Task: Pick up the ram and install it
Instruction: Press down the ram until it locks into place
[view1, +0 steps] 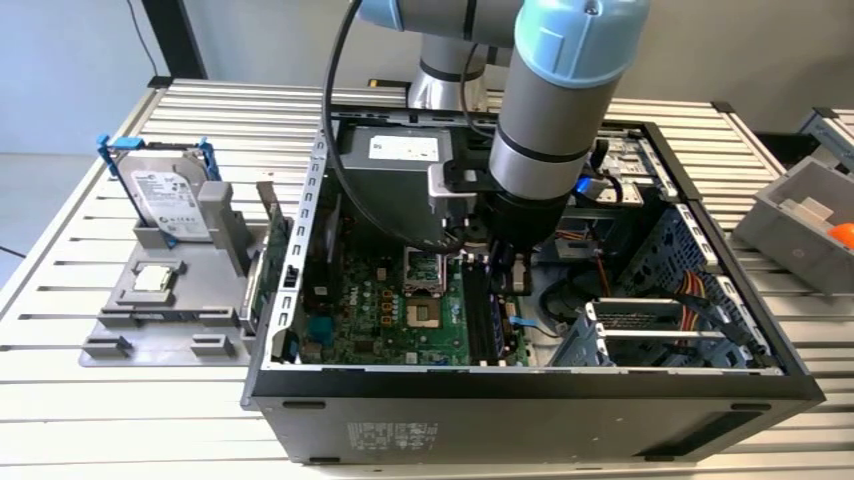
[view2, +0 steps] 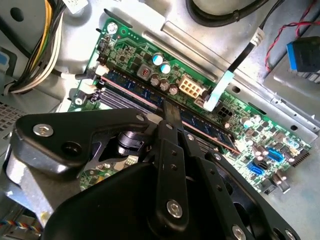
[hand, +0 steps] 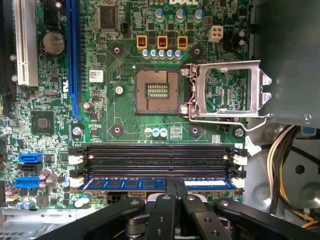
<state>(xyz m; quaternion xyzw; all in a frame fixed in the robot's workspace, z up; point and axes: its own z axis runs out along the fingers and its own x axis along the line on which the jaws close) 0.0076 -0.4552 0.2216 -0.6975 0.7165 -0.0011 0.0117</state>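
Open black computer case (view1: 534, 385) at centre of the exterior view. Grey-and-blue arm reaching straight down into it. Black gripper (hand: 175, 187) low in the first wrist view, fingers closed on long bluish ram stick (hand: 125, 184) seated in nearest memory slot.

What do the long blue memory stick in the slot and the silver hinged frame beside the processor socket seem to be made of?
The long blue ram stick looks like matte circuit board, judging by the dark chips along its face. The silver hinged frame looks like bare stamped metal: it is thin and reflects light. The black gripper, probably matte metal or plastic, is on the stick.
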